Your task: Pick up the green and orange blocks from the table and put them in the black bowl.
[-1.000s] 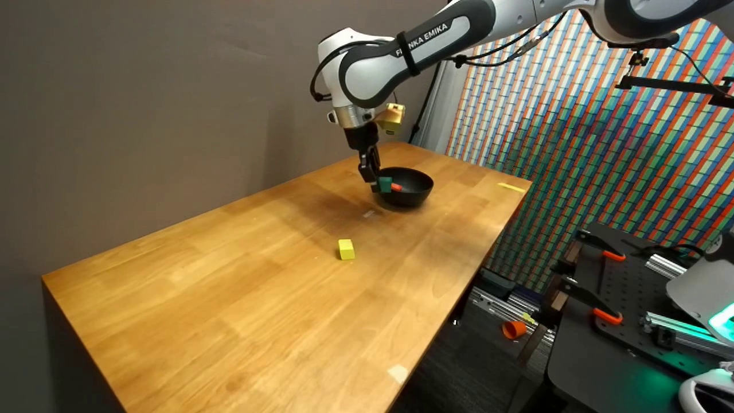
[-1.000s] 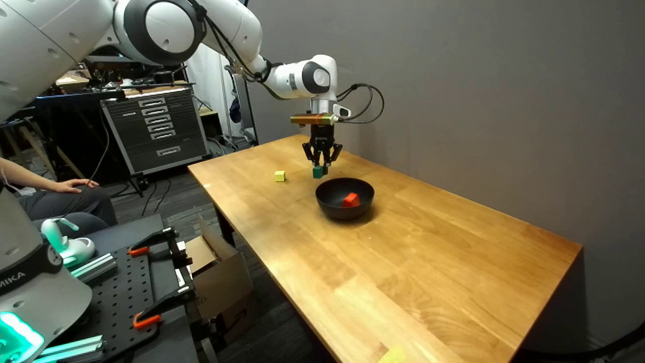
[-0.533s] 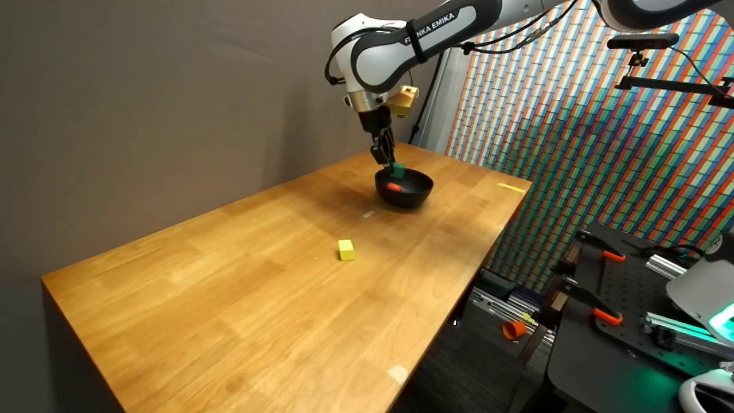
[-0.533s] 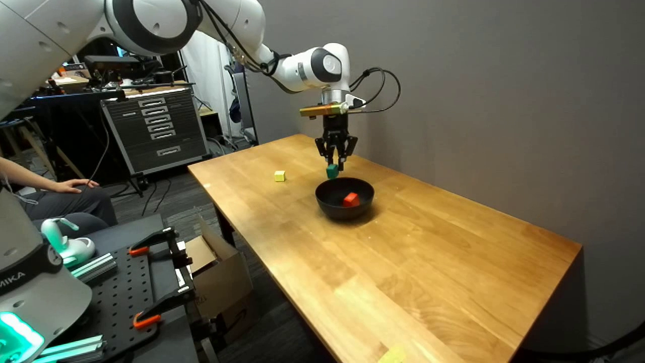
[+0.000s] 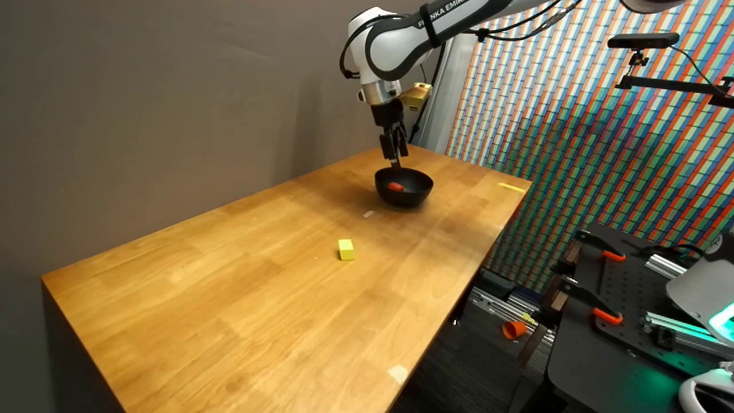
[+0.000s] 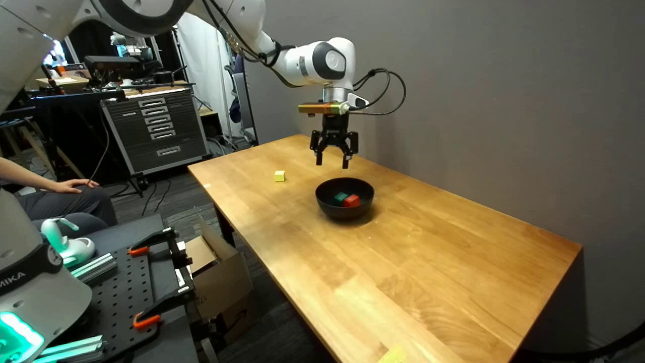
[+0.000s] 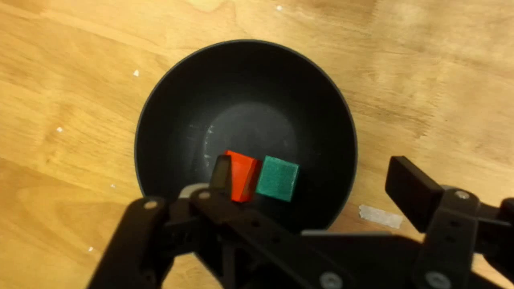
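Observation:
The green block [image 7: 278,178] [image 6: 341,196] lies inside the black bowl [image 7: 249,76] [image 6: 347,216] [image 5: 408,198], right beside the orange block [image 7: 243,176] [image 6: 351,201] [image 5: 395,186]. From the wrist, a slim dark gap runs between the two blocks. One exterior view does not show the green block. My gripper [image 7: 315,178] [image 6: 332,162] [image 5: 395,163] hangs above the bowl, jaws wide apart and holding nothing. One finger partly covers the orange block in the wrist view. The bowl rests on the wooden table [image 5: 258,298] [image 6: 428,262].
A small yellow cube [image 5: 346,249] [image 6: 279,176] sits on the table, apart from the bowl. Near the bowl a pale tape strip [image 7: 380,216] is stuck to the tabletop. A grey wall [image 5: 172,115] rises along one long table edge.
My gripper has moved over the bowl and opened, letting go of the green block, which has dropped into the bowl beside the orange one. The orange block and yellow cube stay about in place.

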